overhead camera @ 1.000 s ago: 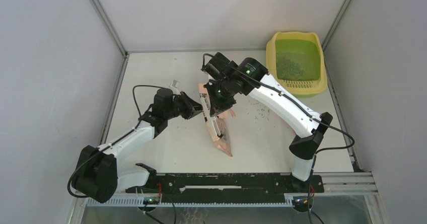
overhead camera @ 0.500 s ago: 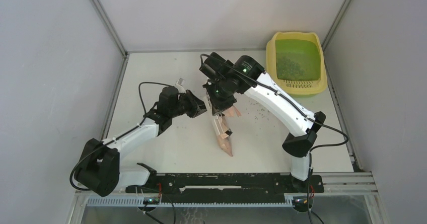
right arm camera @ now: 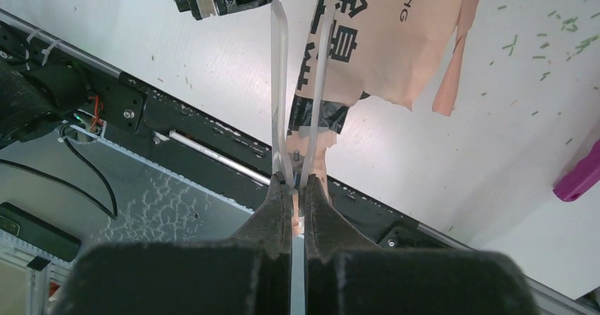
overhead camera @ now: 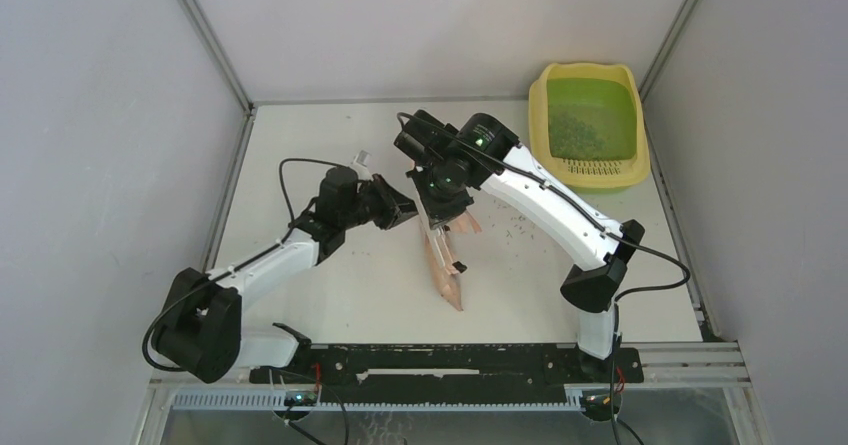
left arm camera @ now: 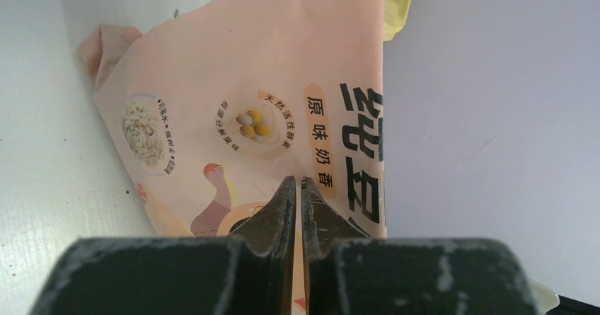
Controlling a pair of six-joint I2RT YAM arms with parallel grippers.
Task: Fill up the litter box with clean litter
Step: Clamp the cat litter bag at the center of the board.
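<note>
The litter box (overhead camera: 588, 170) stands at the far right corner, with grey-green litter (overhead camera: 573, 128) in its green basin. Its yellow rim (left arm camera: 402, 12) peeks past the bag in the left wrist view. A peach-pink printed bag (overhead camera: 446, 270) stands edge-on at mid-table, its printed face (left arm camera: 233, 81) towards the left wrist camera. My left gripper (overhead camera: 405, 210) (left arm camera: 298, 180) is shut on the bag's left side. My right gripper (overhead camera: 442, 203) (right arm camera: 298, 180) is shut on white strips (right arm camera: 279, 88) taped to the bag (right arm camera: 403, 39), and holds it from above.
Loose granules (overhead camera: 520, 227) (right arm camera: 559, 25) lie scattered on the table right of the bag. A magenta scoop (right arm camera: 580, 177) lies on the table in the right wrist view. Grey walls close in both sides. A black rail (overhead camera: 450, 365) runs along the near edge.
Both grippers moved a little to the right. The left one went right towards the bag. The bag turned more upright and edge-on.
</note>
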